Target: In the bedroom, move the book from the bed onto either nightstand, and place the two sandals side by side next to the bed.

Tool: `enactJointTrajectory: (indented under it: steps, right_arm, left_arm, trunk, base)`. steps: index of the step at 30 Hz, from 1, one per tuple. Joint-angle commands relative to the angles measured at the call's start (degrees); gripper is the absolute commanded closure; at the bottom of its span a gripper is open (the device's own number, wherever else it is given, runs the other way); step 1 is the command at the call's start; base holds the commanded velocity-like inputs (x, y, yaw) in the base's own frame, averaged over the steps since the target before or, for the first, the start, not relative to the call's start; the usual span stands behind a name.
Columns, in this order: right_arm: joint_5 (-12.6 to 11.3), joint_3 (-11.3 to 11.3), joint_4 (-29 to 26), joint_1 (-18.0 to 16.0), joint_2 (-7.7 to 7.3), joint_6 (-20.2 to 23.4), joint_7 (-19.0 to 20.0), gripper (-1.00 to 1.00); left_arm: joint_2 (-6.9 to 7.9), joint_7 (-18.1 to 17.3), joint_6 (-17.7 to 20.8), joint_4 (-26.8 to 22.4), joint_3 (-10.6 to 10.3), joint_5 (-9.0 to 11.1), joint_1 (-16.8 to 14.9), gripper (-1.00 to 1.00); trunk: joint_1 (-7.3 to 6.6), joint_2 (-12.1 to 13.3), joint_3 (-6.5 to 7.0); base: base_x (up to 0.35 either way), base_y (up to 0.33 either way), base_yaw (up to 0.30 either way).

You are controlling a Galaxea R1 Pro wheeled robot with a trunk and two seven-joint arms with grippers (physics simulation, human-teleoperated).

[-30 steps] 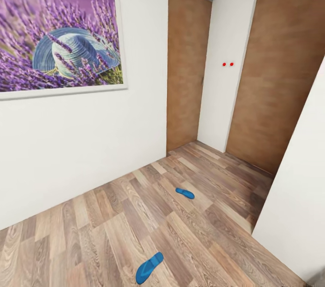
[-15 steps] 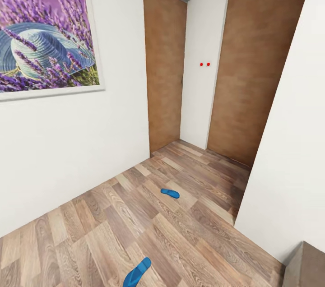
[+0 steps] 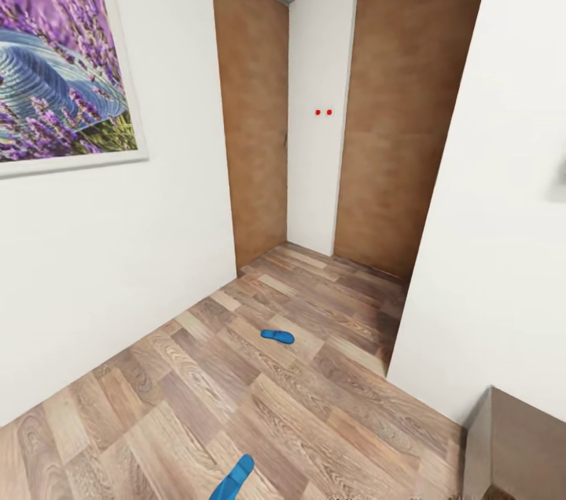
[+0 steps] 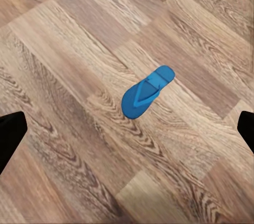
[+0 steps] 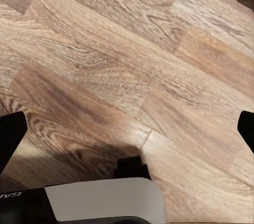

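Note:
Two bright blue sandals lie apart on the wood-plank floor. One sandal (image 3: pixel 277 336) rests mid-floor before the doors, the other sandal (image 3: pixel 232 479) at the head view's lower edge. The left wrist view looks down on a sandal (image 4: pixel 147 92) lying flat on the planks. My left gripper (image 4: pixel 127 131) hangs open above it, its dark fingertips (image 4: pixel 10 134) far apart at the frame's edges. My right gripper (image 5: pixel 127 131) is open too, over bare floor. The book, the bed and the nightstand are out of view.
Two brown doors (image 3: pixel 251 115) (image 3: pixel 401 123) stand in the far corner. A lavender picture (image 3: pixel 55 83) hangs on the left wall. A white wall (image 3: pixel 503 209) juts in on the right, with a brown wooden furniture corner (image 3: pixel 519 445) below it. My own base (image 5: pixel 100 203) shows in the right wrist view.
The camera has turned right, so the whole picture has slid left. The brown furniture corner has come into view at lower right. The sandals have not moved on the floor.

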Motion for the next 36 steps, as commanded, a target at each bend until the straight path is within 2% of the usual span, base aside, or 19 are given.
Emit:
enactJointTrajectory:
  steps: [1, 29, 36]
  right_arm:
    - [-0.03, -0.09, -0.07, 0.02, 0.02, -0.07, 0.03, -1.0]
    - [0.01, -0.07, -0.07, 0.02, 0.02, -0.07, 0.03, -1.0]
    - [0.07, -0.1, -0.07, 0.0, 0.02, -0.07, 0.03, -1.0]
  left_arm:
    - [-0.04, -0.02, -0.14, 0.01, 0.07, 0.35, -0.02, -1.0]
    - [-0.03, -0.04, -0.14, 0.01, 0.07, 0.35, -0.02, -1.0]
    - [-0.04, -0.04, -0.14, 0.01, 0.07, 0.35, -0.02, -1.0]
  trunk:
    - [0.0, -0.03, -0.04]
    - [0.0, -0.03, -0.04]
    - [0.0, -0.03, -0.04]
  base:
    - [0.0, 0.074, -0.284]
    - [0.011, 0.049, -0.283]
    - [0.0, 0.0, -0.1]
